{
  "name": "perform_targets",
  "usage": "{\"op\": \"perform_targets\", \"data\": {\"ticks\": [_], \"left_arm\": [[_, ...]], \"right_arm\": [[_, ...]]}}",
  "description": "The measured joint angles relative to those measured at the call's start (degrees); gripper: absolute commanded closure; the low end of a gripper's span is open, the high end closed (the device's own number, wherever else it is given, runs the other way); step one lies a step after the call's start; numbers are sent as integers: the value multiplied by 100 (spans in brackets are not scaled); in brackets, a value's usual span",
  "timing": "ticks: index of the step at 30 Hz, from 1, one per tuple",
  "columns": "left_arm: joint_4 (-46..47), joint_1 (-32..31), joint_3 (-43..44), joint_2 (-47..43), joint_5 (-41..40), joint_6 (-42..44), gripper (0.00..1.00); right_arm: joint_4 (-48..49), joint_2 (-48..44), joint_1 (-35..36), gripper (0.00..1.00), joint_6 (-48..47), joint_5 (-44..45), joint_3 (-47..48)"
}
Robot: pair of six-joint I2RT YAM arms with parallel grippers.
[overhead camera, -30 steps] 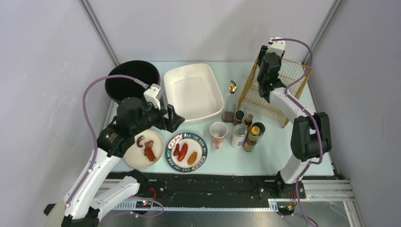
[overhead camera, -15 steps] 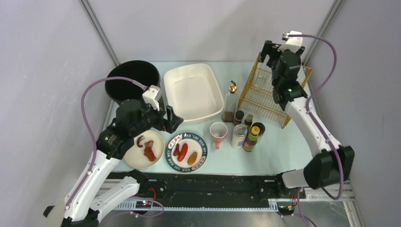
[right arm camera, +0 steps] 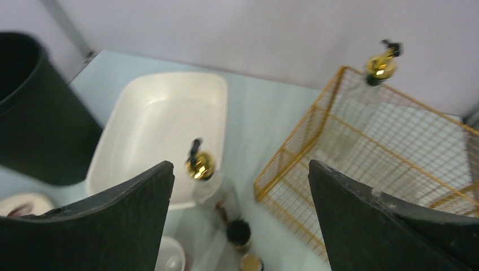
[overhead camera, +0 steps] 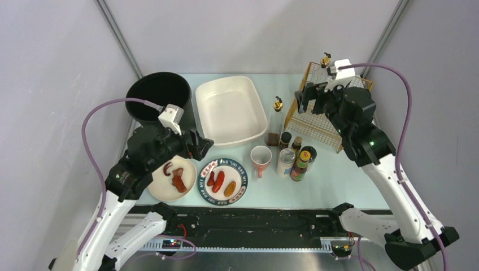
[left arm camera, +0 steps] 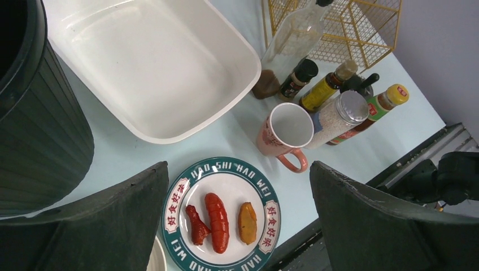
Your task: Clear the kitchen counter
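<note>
Near edge, left: the left gripper point(left arm camera: 238, 165) is hovering with its fingers spread wide and holding nothing, over a white plate point(overhead camera: 155, 189) of red scraps and a patterned plate point(overhead camera: 244, 182) of sausages.
Near centre: a pink mug point(overhead camera: 260, 158) is standing upright just beside a cluster of sauce bottles point(overhead camera: 296, 161).
Underfoot: the kitchen counter point(overhead camera: 333, 180) is lying flat and fixed beneath everything. It is looking stiff, smooth and probably slippery. It is offering no hold itself, so grips belong on the mug's rim and the bottles' bodies.
Far left: a black pot point(overhead camera: 158, 93) and a white tub point(overhead camera: 231, 110) are sitting side by side.
Far right: the right gripper point(right arm camera: 240, 164) is hanging empty, fingers wide apart, by a yellow wire basket point(overhead camera: 322, 121), where a gold-capped bottle point(overhead camera: 325, 59) is standing at the far corner.
</note>
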Motion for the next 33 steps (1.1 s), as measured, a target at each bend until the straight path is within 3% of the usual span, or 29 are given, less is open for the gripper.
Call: {"op": "perform_targets", "data": {"ticks": [6, 14, 33], "left_arm": [[-28, 0, 0, -302, -133, -223, 2], [-37, 0, -15, -898, -352, -350, 2], [-46, 0, -1093, -2282, -1178, -297, 2]], "right_arm": [[-704, -367, 579, 11, 162, -387, -74], [-826, -129, 789, 15, 756, -553, -634], [822, 892, 933, 18, 660, 26, -1547]]}}
